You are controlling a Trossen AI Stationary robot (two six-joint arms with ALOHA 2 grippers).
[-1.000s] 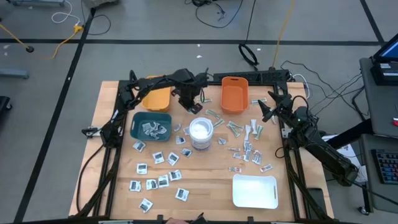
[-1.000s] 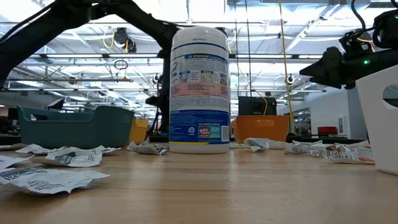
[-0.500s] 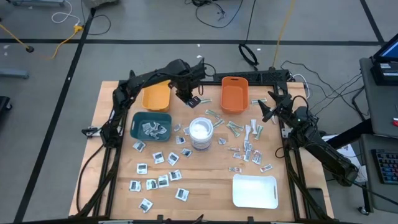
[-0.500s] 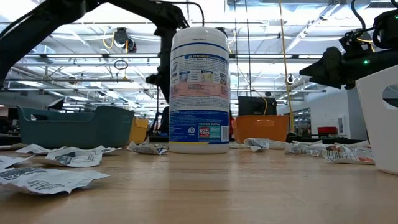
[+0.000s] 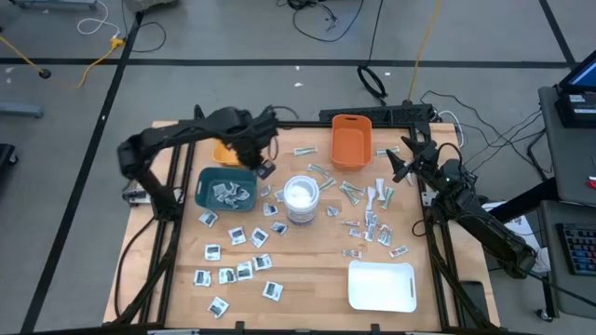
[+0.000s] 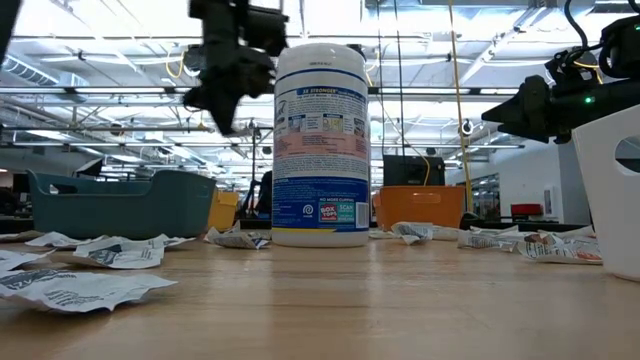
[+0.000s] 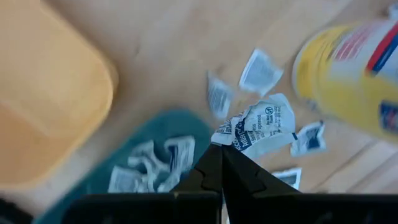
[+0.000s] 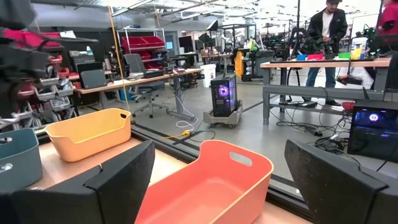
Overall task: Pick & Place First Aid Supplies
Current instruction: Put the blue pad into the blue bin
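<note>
First aid packets lie scattered on the wooden table: white squares with dark centres [image 5: 237, 270] at the near left, pale strips and sachets [image 5: 368, 219] right of a white wipes canister [image 5: 301, 198]. More packets lie in the teal bin [image 5: 226, 188]. My left gripper [image 5: 262, 165] hangs high over the gap between the teal bin and the canister, shut on a crumpled white printed packet [image 7: 258, 127]. In the low view my left gripper [image 6: 225, 75] shows well above the table. My right gripper [image 5: 400, 160] waits open at the far right, facing the orange bin [image 8: 211, 180]. My left gripper pinches the white packet by one crumpled edge [image 7: 229, 144] between its two fingertips. The fingers point down from above. The packet is lifted clear of the table and sticks out sideways from the fingertips, over the gap between the teal bin and the canister.
A yellow bin [image 5: 233, 149] stands at the far left, partly under the left arm, with the orange bin [image 5: 349, 141] to its right. A white tray [image 5: 382, 285] sits at the near right. In the low view the canister [image 6: 320, 145] stands tall mid-table.
My left gripper has carried the packet from the far side, between the yellow and orange bins, toward the near-left, to beside the teal bin, rising as it went. It has stayed shut and pointing down. The arm has swung back toward the table's left.
</note>
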